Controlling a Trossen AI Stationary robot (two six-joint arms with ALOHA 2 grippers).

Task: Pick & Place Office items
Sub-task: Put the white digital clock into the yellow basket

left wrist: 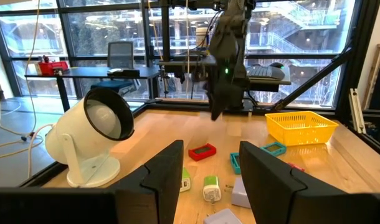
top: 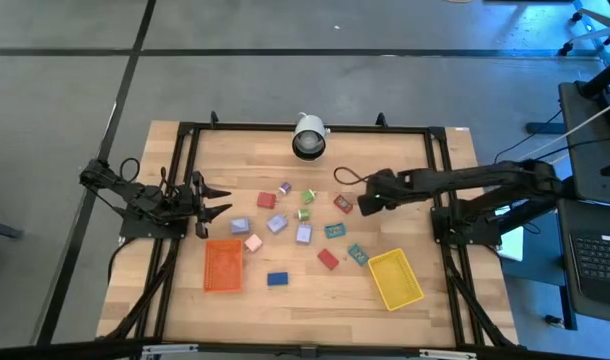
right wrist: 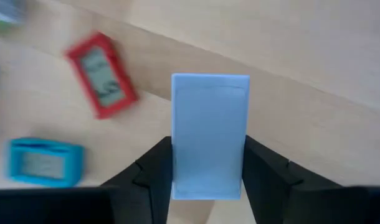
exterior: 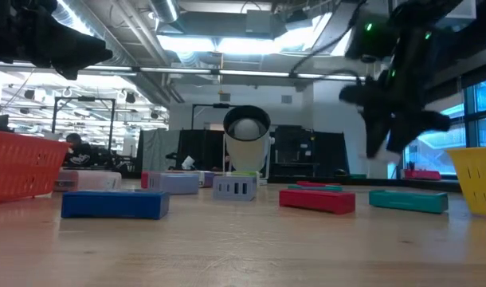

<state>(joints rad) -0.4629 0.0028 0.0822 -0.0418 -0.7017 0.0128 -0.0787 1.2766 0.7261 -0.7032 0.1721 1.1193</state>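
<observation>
Squarely between pincer fingers, pale-blue block

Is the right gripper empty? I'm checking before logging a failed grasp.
No: in the right wrist view, the right gripper holds a light blue block between its fingers.

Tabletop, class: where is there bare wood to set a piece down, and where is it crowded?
Bare wood lies near the table's front edge, between the orange tray and yellow tray, beyond the blue block. The middle, scattered with office items, is crowded.
</observation>
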